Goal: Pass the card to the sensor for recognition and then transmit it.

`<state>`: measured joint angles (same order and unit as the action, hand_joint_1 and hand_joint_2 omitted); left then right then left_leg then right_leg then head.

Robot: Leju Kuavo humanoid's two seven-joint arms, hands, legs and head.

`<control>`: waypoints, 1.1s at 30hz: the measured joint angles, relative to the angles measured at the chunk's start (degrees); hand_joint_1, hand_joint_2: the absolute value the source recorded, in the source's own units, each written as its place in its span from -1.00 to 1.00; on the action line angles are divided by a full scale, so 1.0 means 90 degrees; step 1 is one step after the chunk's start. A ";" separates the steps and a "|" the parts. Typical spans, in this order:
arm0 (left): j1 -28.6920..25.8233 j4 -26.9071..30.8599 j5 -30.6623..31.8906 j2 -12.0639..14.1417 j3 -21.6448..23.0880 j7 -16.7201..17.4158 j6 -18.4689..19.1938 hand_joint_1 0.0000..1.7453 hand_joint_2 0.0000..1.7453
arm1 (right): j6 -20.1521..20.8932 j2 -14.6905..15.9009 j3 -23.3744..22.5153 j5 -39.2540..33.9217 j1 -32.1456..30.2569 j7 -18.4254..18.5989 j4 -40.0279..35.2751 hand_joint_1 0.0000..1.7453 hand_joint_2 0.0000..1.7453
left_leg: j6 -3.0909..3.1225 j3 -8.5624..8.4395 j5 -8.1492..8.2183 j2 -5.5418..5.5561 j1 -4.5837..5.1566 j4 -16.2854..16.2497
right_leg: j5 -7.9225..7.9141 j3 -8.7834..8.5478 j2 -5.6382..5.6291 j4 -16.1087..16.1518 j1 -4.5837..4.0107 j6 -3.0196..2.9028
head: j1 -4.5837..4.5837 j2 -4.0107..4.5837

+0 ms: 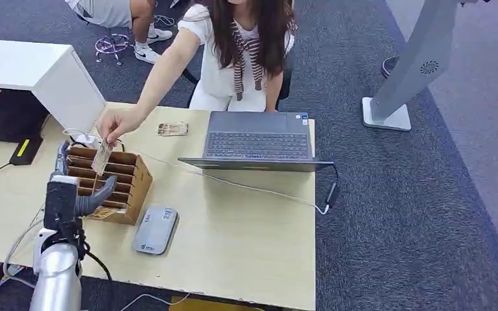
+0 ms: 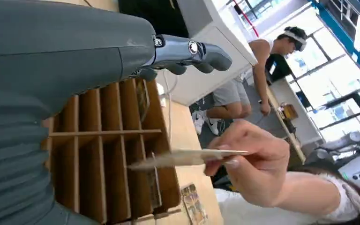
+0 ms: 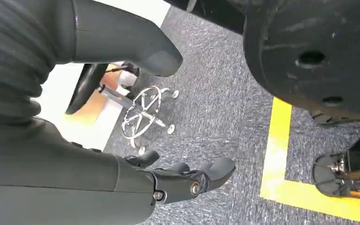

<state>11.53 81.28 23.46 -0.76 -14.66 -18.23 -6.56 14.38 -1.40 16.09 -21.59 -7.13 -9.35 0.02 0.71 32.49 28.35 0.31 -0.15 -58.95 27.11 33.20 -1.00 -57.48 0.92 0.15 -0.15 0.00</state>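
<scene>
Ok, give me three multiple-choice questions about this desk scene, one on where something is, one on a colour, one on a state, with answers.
1. Where does the grey card reader lie?
A. on the laptop
B. on the desk beside the wooden card box
C. on the floor

2. What colour is the floor tape?
A. yellow
B. red
C. green

3. What is the left hand doing?
A. holding a card
B. pressing laptop keys
C. holding nothing, by the box

Answers: B, it rests on the desk right of the box. A, it shows yellow on grey carpet. C, a person's hand holds the card.
</scene>
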 joint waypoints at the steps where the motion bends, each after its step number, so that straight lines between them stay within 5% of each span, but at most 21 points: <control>1: 0.0127 -0.0130 0.0139 0.0032 0.0120 0.0062 -0.0050 -1.00 1.00 | 0.0007 0.0014 0.0010 0.0014 0.0003 0.0015 0.0000 -1.00 1.00 | 0.0000 0.0000 -0.0004 0.0000 0.0000 0.0000 | -0.0001 0.0000 0.0000 0.0000 0.0000 0.0001 | 0.0000 0.0000; 33: 0.3735 -0.3898 0.4090 0.1239 0.2982 0.1812 -0.1921 -1.00 1.00 | 0.0206 0.0384 0.0444 0.0680 0.0173 0.0284 0.0022 -1.00 1.00 | -0.0001 0.0004 -0.0014 -0.0002 -0.0001 -0.0004 | -0.0008 0.0002 -0.0004 -0.0003 -0.0001 -0.0004 | 0.0000 0.0000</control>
<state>45.15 46.20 60.26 10.38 12.18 -1.92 -23.85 16.24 2.05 20.09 -15.47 -5.57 -6.80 0.22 0.70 32.53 28.23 0.30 -0.16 -58.99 27.04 33.21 -1.04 -57.50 0.91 0.11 -0.15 0.00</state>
